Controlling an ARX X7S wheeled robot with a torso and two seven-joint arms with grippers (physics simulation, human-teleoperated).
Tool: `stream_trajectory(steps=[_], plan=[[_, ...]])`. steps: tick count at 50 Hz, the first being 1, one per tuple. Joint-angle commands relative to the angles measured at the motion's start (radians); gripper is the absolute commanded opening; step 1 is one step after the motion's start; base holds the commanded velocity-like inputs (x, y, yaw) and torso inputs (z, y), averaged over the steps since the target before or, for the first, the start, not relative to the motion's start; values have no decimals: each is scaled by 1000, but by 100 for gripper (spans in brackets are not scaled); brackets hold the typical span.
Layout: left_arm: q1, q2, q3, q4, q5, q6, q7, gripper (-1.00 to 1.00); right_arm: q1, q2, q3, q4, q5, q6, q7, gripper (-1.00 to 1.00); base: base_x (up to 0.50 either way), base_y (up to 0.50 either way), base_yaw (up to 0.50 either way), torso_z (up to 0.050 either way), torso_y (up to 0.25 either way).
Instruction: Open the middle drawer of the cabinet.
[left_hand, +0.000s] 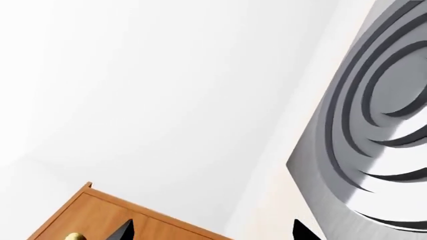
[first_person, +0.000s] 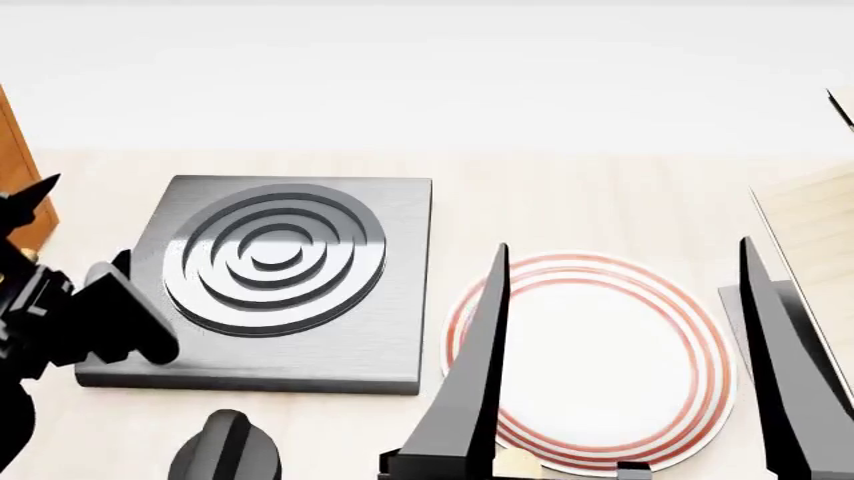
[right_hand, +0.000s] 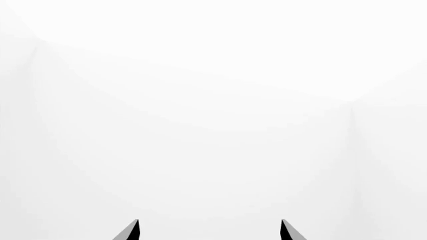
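1. The cabinet (first_person: 24, 170) is seen only as a narrow strip of orange-brown wood at the far left edge of the head view, standing at the left end of the pale tabletop (first_person: 587, 210).
2. In the left wrist view a corner of the cabinet (left_hand: 107, 217) is shown, with the rounded end of a brass handle (left_hand: 75, 236) at the frame edge; which drawer it belongs to cannot be told, so the middle drawer cannot be singled out.
3. The left hand (left_hand: 212, 231) is held open, its two dark fingertips set well apart, one of them just beside the brass handle; no contact with it can be made out.
4. The left arm (first_person: 80, 320) is seen at the left of the head view, between the cabinet and the dark grey stove plate (first_person: 360, 340).
5. The right hand (first_person: 621, 360) is also open, its long fingers spread wide over a white plate with red rings (first_person: 601, 400), with nothing gripped.
6. Only blank white is faced by the right wrist camera beyond its two fingertips (right_hand: 132, 231).
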Motion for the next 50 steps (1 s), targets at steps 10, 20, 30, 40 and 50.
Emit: stream_trajectory(steps=[10, 20, 30, 40, 50], plan=[[9, -4, 69, -37, -47, 3, 0, 100, -3, 0, 2, 0, -4, -3, -2, 100, 0, 0, 0, 0, 0], [7, -7, 98, -37, -78, -30, 14, 100, -6, 0, -2, 0, -10, -3, -3, 100, 0, 0, 0, 0, 0], [-2, -16, 121, -37, -107, -50, 14, 100, -8, 0, -4, 0, -17, -5, -5, 100, 0, 0, 0, 0, 0], [-16, -29, 151, -37, -113, -73, -25, 100, -12, 1, -8, 0, -22, -5, -6, 100, 0, 0, 0, 0, 0], [-18, -37, 184, -37, -124, -92, -39, 100, -14, 1, -4, 0, -20, -7, -9, 100, 0, 0, 0, 0, 0]])
